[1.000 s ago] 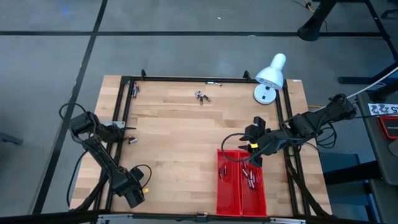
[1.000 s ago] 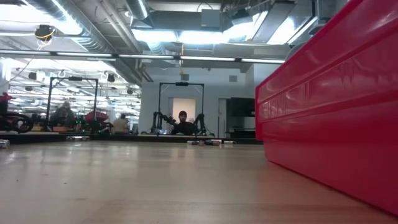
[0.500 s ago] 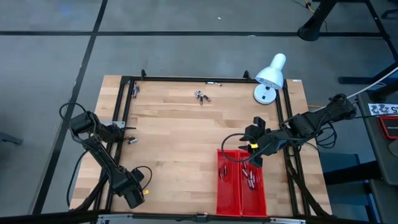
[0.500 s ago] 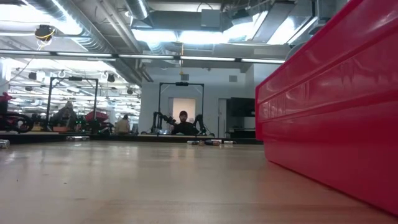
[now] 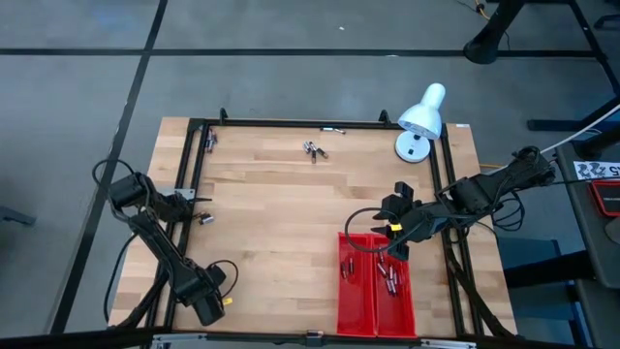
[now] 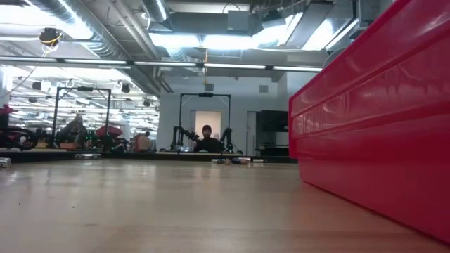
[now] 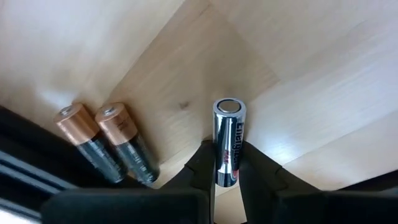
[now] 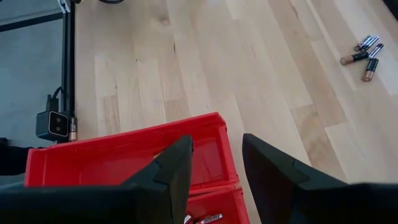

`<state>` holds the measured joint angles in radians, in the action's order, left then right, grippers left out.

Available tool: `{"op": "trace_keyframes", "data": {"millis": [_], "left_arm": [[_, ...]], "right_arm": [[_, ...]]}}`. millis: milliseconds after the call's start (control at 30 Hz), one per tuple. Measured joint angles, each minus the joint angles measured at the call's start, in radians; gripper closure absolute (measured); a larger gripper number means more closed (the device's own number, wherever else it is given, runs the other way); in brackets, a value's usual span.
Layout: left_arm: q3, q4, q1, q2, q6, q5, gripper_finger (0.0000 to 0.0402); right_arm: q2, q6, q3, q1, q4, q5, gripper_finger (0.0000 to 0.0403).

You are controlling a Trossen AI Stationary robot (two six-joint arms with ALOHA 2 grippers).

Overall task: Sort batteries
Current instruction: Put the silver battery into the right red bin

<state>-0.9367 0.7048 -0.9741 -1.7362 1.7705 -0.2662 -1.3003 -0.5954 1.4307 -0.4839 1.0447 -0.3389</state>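
Over the table, from above, I have the left gripper (image 5: 205, 308) down at the near-left corner by the frame rail and the right gripper (image 5: 395, 242) hanging above the far end of the red tray (image 5: 341, 312). A few batteries (image 5: 390, 279) already lie in the tray's right compartment and at least one in the left. A small cluster of cells (image 5: 313, 149) waits near the far edge, with more beside the left rail (image 5: 206, 218) and at the far-left corner (image 5: 209, 140).

At table level, I see only the tray's red wall (image 6: 380, 140) close on the right, wood with a few batteries lying on it, and distant people in the room beyond; neither gripper shows here.

From the left wrist, the fingers (image 7: 200, 167) are clenched on a silver battery (image 7: 227, 140), pinched low on its body. Two copper-topped cells (image 7: 115, 146) lie side by side just beside it, against the dark rail.

From the right wrist, the fingers (image 8: 173, 167) stand apart and hold nothing above the tray's far rim (image 8: 155, 144). A loose group of batteries (image 8: 364, 51) lies well apart on the wood.

I judge the sort as under way but far from done: the silver cell must reach the tray, and several groups remain.
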Motion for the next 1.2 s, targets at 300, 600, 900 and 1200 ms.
{"op": "trace_keyframes", "data": {"millis": [300,600,900,1200], "left_arm": [[-0.007,0.011,0.082,0.068,-0.071,0.125,0.0357],[-0.044,0.025,0.243,0.220,-0.240,0.326,0.0360],[-0.060,-0.118,0.406,0.347,-0.457,0.512,0.0364],[-0.059,-0.449,0.576,0.339,-0.743,0.512,0.0363]], "right_arm": [[0.000,0.000,0.000,0.000,-0.001,-0.002,0.0260],[0.000,-0.001,0.000,0.000,-0.007,-0.008,0.0260],[0.000,-0.001,0.000,0.000,-0.056,-0.028,0.0260],[0.000,-0.032,0.000,0.000,-0.073,-0.118,0.0260]]}}
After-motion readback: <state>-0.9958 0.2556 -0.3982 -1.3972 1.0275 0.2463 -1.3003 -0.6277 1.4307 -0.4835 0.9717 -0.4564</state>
